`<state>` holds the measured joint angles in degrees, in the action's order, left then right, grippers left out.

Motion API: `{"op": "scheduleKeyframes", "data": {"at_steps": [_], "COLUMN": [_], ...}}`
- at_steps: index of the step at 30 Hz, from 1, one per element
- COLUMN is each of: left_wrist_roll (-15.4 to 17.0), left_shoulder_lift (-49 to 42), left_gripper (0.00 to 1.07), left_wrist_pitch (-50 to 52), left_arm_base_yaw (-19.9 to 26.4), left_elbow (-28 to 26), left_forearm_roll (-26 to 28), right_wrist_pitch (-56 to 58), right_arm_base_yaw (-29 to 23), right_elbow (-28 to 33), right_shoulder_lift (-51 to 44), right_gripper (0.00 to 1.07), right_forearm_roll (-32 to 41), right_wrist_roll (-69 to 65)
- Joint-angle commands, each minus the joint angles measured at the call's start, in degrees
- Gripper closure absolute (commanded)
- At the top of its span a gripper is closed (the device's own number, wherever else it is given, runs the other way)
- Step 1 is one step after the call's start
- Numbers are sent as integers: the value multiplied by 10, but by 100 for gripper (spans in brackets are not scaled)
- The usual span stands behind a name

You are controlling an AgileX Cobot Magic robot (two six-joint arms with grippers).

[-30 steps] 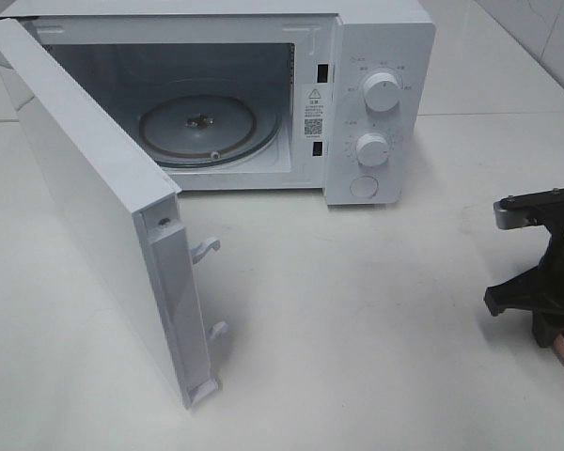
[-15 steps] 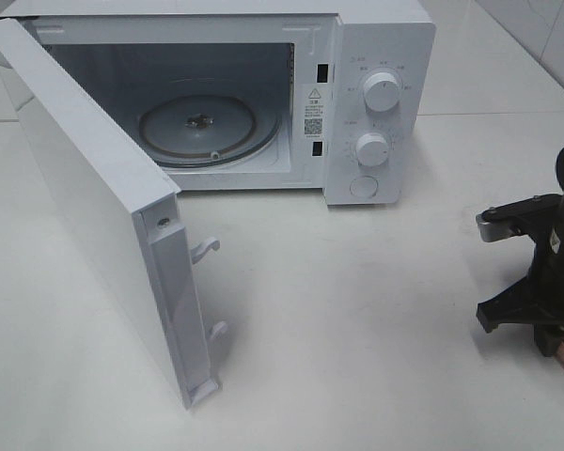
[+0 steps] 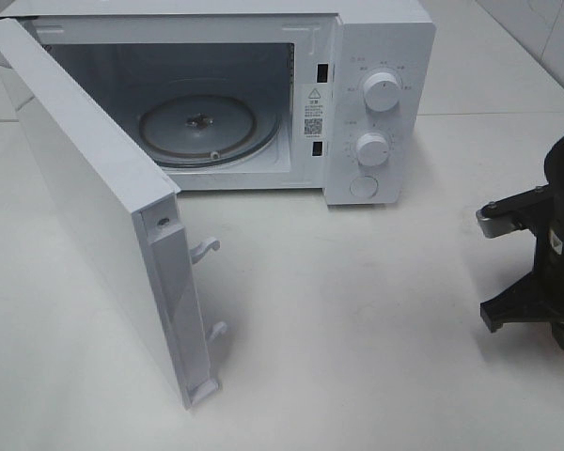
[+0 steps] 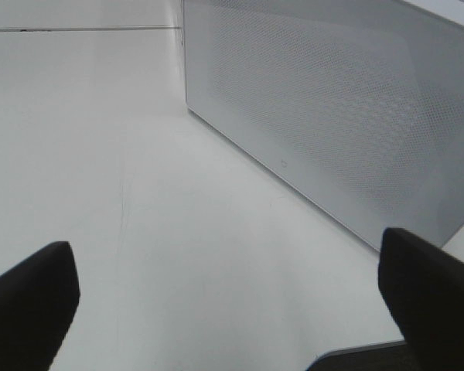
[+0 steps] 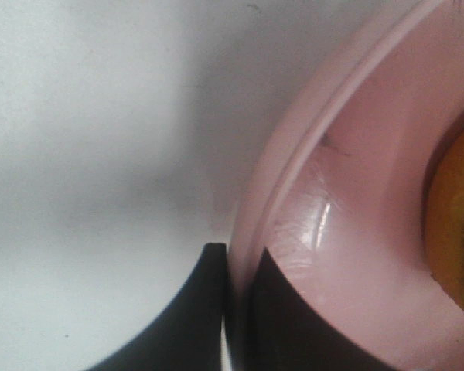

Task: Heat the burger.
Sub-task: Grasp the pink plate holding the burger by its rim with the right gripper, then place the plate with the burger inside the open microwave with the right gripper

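In the right wrist view the burger (image 5: pixel 458 224) shows only as a golden-orange edge, sitting on a round pink plate (image 5: pixel 356 232). My right gripper (image 5: pixel 236 263) is shut on the plate's rim, one finger under the lip and one inside it. From the high camera the right arm (image 3: pixel 545 272) stands at the table's right edge and hides the burger and most of the plate. My left gripper (image 4: pixel 228 286) is open with nothing between its fingers, facing the outer face of the microwave door (image 4: pixel 332 116).
The white microwave (image 3: pixel 381 56) stands at the back with its door (image 3: pixel 85 197) swung wide toward the front left. Its glass turntable (image 3: pixel 207 127) is bare. Two knobs and a button are on its right panel.
My right gripper has closed onto the plate's rim. The right arm shifted slightly over the plate, which still shows as a sliver in the high view. The left gripper stayed open.
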<state>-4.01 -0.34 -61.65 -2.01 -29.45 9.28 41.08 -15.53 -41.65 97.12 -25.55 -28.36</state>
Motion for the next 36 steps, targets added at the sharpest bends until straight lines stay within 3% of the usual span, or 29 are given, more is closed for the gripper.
{"op": "scheduleKeyframes", "data": {"at_steps": [1,23,36], "left_wrist_roll": [-2,-2,-2], "left_shoulder_lift": [-9,-9,-9], "left_gripper": [9,9,9], "left_wrist_pitch": [5,5,5], "left_arm_base_yaw": [-2,-2,-2], "left_elbow": [0,0,0], "left_forearm_roll": [1,1,1], "right_wrist_pitch": [22,95,166], "right_arm_base_yaw": [-2,-99,-211], "right_elbow": [5,42,81], "right_shoulder_lift": [-15,-76,-117], "right_gripper": [107,107,107], "right_forearm_roll": [-15,-95,-124], "right_wrist_roll": [-13,-75,-105]}}
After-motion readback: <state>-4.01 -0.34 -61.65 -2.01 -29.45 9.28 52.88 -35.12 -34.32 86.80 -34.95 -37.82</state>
